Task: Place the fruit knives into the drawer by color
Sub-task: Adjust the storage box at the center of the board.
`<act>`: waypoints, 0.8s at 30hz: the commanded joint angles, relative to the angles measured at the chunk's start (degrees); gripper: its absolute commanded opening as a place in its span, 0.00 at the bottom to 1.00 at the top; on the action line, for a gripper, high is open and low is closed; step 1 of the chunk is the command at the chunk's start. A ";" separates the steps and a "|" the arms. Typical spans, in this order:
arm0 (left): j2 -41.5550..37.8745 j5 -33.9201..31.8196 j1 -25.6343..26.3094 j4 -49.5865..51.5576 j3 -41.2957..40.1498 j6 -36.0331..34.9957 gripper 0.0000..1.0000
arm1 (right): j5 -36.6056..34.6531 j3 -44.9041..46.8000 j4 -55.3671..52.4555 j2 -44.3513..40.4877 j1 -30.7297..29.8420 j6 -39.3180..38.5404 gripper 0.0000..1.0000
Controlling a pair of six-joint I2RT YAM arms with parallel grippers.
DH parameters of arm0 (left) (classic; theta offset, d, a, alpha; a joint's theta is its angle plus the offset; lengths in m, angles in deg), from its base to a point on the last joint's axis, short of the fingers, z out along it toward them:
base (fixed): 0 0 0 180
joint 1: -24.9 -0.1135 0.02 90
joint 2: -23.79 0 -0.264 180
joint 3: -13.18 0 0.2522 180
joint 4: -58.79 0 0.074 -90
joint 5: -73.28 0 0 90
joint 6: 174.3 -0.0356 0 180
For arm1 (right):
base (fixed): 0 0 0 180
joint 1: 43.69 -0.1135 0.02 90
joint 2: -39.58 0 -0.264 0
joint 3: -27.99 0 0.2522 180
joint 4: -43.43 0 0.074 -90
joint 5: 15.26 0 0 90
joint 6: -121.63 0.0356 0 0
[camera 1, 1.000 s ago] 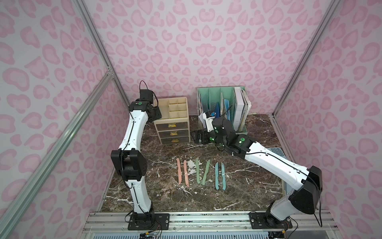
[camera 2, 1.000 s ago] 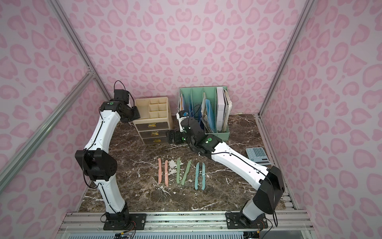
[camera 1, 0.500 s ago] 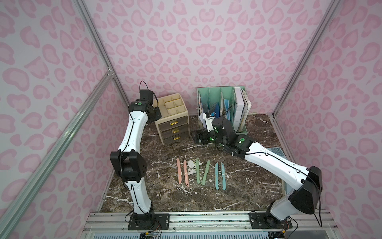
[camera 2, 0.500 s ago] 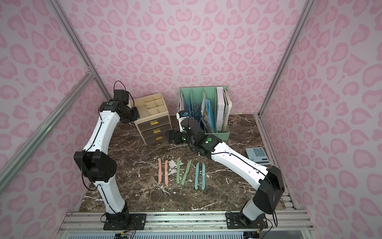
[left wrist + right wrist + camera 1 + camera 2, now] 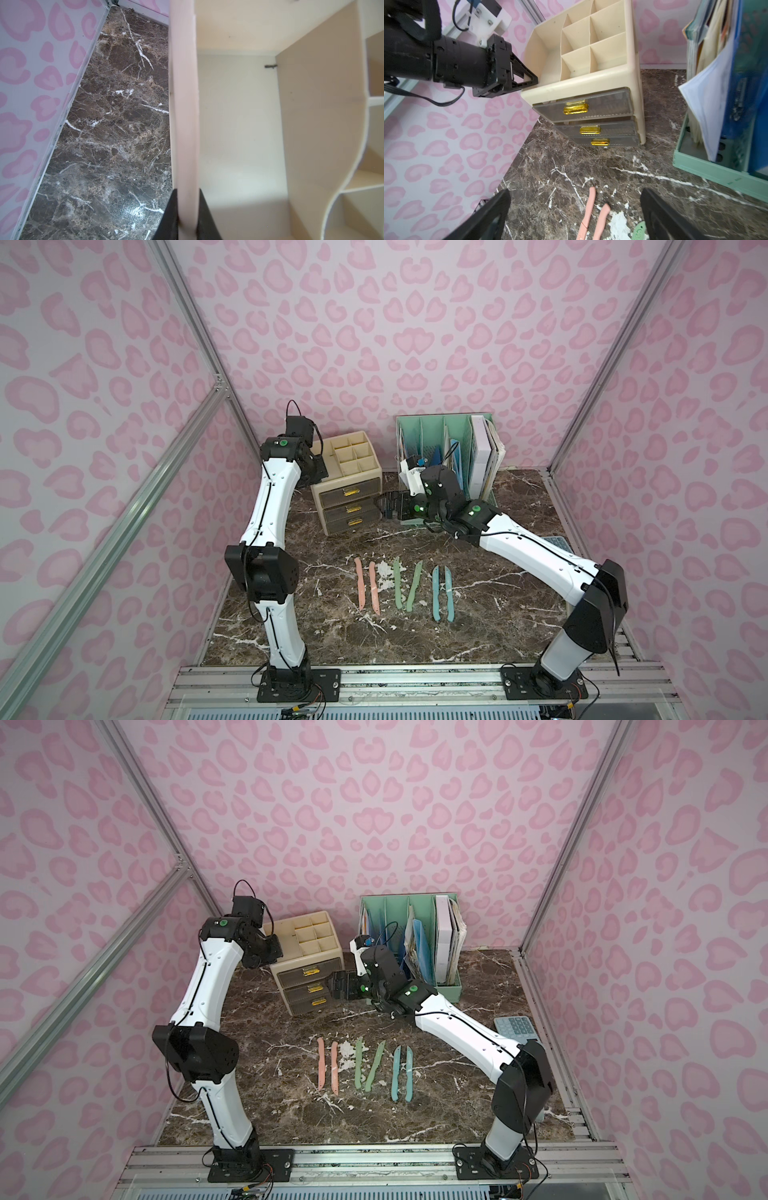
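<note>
Six fruit knives lie in a row mid-table in both top views: two pink (image 5: 360,585) (image 5: 320,1064), two green (image 5: 398,583) (image 5: 358,1063), two teal (image 5: 435,593) (image 5: 396,1073). Behind them the cream drawer unit (image 5: 347,485) (image 5: 307,973) stands skewed, with three gold-handled drawers (image 5: 602,108). My left gripper (image 5: 187,191) (image 5: 529,80) is shut on the unit's left top wall (image 5: 182,104). At the unit's right front, my right gripper (image 5: 382,506) (image 5: 575,193) hangs open and empty. The pink knife tips (image 5: 591,199) show below it.
A green file rack (image 5: 449,448) (image 5: 716,174) full of books and folders stands right of the drawer unit, close behind my right wrist. A grey calculator (image 5: 515,1027) lies by the right wall. Pink patterned walls close in the marble table (image 5: 498,614) on three sides.
My left gripper has shut on the drawer unit's left wall. The unit has turned slightly on the table. My right arm has moved a little.
</note>
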 commanded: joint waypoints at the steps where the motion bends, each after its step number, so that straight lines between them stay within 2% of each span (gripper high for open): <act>1: -0.32 -2.29 0.11 4.87 1.29 2.60 0.14 | 8.33 -1.74 1.88 1.69 1.00 4.72 1.00; 5: -1.52 -3.14 0.16 7.08 0.48 6.29 0.11 | 13.02 -1.00 4.58 3.09 1.86 9.21 1.00; 15: -6.05 1.75 0.29 8.54 -4.73 13.45 0.11 | 24.65 8.66 22.94 5.44 3.83 29.32 1.00; 21: -9.09 3.37 1.64 4.86 -11.61 13.80 0.18 | 28.48 12.62 35.32 8.72 4.14 40.10 0.99; 24: -9.72 3.18 2.88 3.68 -14.16 13.07 0.23 | 29.27 15.26 41.50 10.28 4.29 44.48 0.93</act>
